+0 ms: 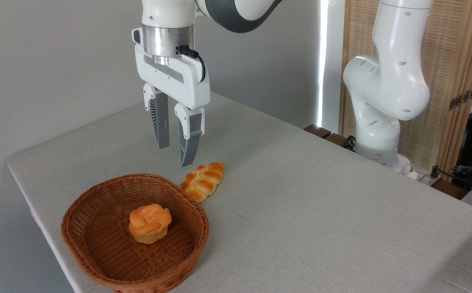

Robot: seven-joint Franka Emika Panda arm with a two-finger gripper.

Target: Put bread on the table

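Cut off or hidden: the arm (pixel 386 81) above its wrist at 12 o'clock, the wicker basket (pixel 97 228) rim at 6 o'clock, the table (pixel 321 211) at 3 to 6 o'clock, and the braided loaf (pixel 203 182) end behind the basket rim.

No legible text, label, brand, number or sign on anything here.

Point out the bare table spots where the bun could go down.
The table is bare right of the basket and loaf, up to the arm base, and along the far side behind the gripper. It is crowded only where loaf meets basket rim. The bun sits in the basket.
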